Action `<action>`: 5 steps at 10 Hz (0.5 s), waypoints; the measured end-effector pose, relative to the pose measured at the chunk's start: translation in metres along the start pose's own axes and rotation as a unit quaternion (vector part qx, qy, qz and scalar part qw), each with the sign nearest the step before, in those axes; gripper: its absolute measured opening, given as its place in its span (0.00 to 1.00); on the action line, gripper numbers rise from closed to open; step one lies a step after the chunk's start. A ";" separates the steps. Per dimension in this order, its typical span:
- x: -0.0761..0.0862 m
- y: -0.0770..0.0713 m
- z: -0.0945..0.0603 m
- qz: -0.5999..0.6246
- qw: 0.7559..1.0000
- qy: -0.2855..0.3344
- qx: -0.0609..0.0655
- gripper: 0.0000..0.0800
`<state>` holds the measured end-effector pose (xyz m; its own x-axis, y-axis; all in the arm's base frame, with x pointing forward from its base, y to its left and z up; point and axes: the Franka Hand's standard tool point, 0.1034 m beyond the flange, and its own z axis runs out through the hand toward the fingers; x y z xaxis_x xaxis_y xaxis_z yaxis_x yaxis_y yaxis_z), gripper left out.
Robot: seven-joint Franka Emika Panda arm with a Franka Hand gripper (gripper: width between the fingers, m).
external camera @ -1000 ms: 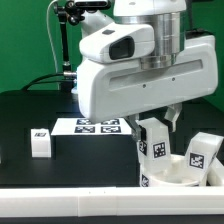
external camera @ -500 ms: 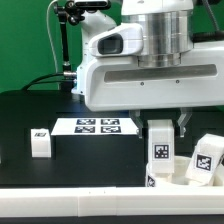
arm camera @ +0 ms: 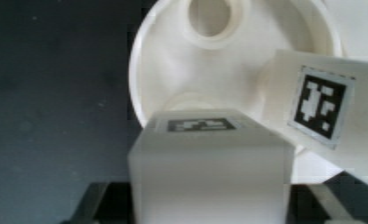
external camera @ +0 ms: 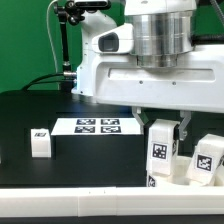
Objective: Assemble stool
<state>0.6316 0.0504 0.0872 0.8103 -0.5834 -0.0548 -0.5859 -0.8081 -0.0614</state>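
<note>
stool leg (external camera: 160,150) in pincer (external camera: 160,128), turn it in seat (external camera: 170,182)

You had a black table (external camera: 30,105) in front of you, with a green backdrop (external camera: 25,45) behind it. The marker board (external camera: 97,126) was white and printed with two rows of black-and-white square tags. The arm (external camera: 130,80) was white, and its wrist collar (external camera: 158,30) was grey metal. The seat (external camera: 172,181) was white with a black-and-white tag on its side. All three legs were white too. The lone leg (external camera: 40,142) carried a small black mark on its face, while the upright leg (external camera: 160,152) and the tilted leg (external camera: 205,160) each showed a bold black-and-white square tag. In the wrist view the tag on top of the upright leg looked dark.
</note>
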 end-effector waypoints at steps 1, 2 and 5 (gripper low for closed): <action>0.000 0.000 0.000 0.019 1.000 0.000 0.000 0.43; 0.000 -0.001 0.000 0.058 0.998 -0.001 0.001 0.43; -0.002 -0.003 0.001 0.183 0.983 -0.001 0.005 0.43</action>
<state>0.6320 0.0538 0.0867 0.5456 -0.8345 -0.0775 -0.8381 -0.5435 -0.0476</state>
